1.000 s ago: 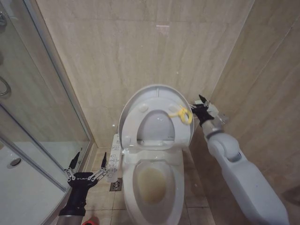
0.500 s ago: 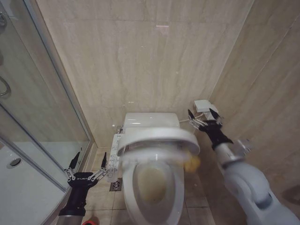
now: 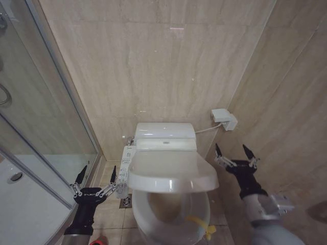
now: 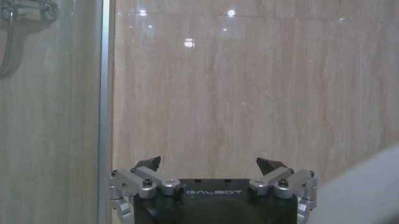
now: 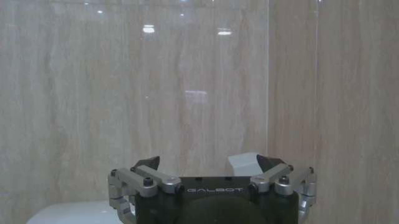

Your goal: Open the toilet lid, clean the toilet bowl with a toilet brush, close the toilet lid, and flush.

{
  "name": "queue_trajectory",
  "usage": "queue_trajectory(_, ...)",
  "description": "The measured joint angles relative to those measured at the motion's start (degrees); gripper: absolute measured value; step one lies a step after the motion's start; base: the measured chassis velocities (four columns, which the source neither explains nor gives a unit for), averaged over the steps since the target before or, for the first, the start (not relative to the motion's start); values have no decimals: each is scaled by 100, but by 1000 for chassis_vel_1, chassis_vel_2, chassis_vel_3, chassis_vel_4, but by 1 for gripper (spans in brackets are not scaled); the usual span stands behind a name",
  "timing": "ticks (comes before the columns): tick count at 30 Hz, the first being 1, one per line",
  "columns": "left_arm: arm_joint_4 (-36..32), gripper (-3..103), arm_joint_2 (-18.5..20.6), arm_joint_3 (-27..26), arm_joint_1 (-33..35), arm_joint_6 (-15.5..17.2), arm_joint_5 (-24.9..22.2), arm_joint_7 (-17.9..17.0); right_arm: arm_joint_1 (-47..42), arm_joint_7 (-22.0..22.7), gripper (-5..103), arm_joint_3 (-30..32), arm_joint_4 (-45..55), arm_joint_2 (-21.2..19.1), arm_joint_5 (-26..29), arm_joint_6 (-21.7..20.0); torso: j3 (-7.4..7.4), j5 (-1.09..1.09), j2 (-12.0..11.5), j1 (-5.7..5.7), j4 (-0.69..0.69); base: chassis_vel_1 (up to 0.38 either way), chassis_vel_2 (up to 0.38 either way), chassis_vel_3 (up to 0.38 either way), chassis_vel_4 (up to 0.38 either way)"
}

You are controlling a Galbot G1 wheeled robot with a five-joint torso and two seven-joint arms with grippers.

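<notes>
Fingers spread wide and holding nothing mark the left gripper [image 3: 95, 179], which sits at the lower left of the head view, just left of the button panel [image 3: 123, 171] on the toilet's side. Behind it, along the left edge of the frame, runs the glass shower screen [image 3: 41, 127]. At the bottom edge, just beside the left arm, a bit of red [image 3: 100, 240] peeks in; what it is cannot be told. In the left wrist view the left gripper [image 4: 212, 165] again shows its tips far apart, pointing at the beige tiled wall [image 4: 249, 93], with the shower screen's metal edge [image 4: 107, 93] beside it.

At the centre of the head view the lid [image 3: 172, 173] is partway down, tilted forward over the bowl [image 3: 171, 214] and not lying flat on it, so the front of the bowl opening shows beneath. A yellow loop [image 3: 200, 224] hangs below the lid's front edge, over the bowl's lower right rim. Above the lid is the white tank [image 3: 164, 133]. On the wall to the upper right of the tank is a small white box [image 3: 224, 118], with a cable running from it to the toilet.

Right of the lid, at the lower right, the right gripper [image 3: 234, 157] is raised with its fingers wide apart, empty, clear of the lid. In the right wrist view the right gripper [image 5: 212, 164] faces the wall corner, open.
</notes>
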Motion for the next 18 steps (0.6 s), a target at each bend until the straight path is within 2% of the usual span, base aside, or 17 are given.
queue_trajectory(6, 0, 100, 0, 0, 0, 0, 0, 0, -298, -142, 100, -88, 133, 286, -198, 59, 0, -1, 0, 0, 0, 0, 0, 0, 0)
queue_trajectory(18, 0, 100, 0, 0, 0, 0, 0, 0, -416, -98, 100, -46, 164, 473, -370, 127, 0, 0, 0, 0, -1, 0, 0, 0, 0)
